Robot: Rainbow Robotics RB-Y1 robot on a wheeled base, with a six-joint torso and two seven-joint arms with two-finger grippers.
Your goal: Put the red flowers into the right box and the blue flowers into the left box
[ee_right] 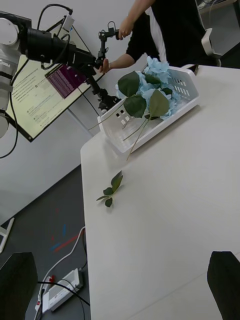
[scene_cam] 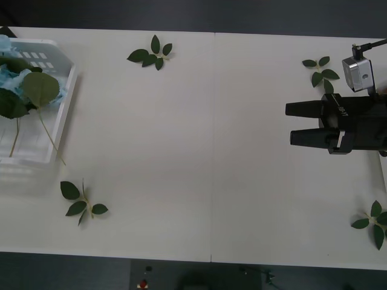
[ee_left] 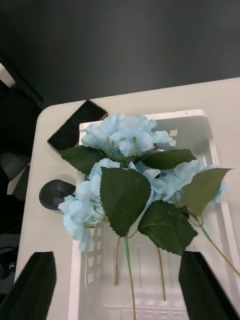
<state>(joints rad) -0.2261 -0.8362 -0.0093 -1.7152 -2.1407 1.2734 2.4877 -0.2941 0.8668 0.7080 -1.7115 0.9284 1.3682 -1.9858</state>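
I see the pale blue fluffy flowers (ee_left: 125, 145), about three heads, lying in the white plastic slotted basket (scene_cam: 60, 109) at the desk's (scene_cam: 211, 151) far left corner. Four loose green leaf sprigs (scene_cam: 151, 54) lie on the desk. My right gripper (scene_cam: 297, 124) hangs wide open and empty near the right edge. My left gripper (ee_left: 117, 285), open and empty, hangs over the basket.
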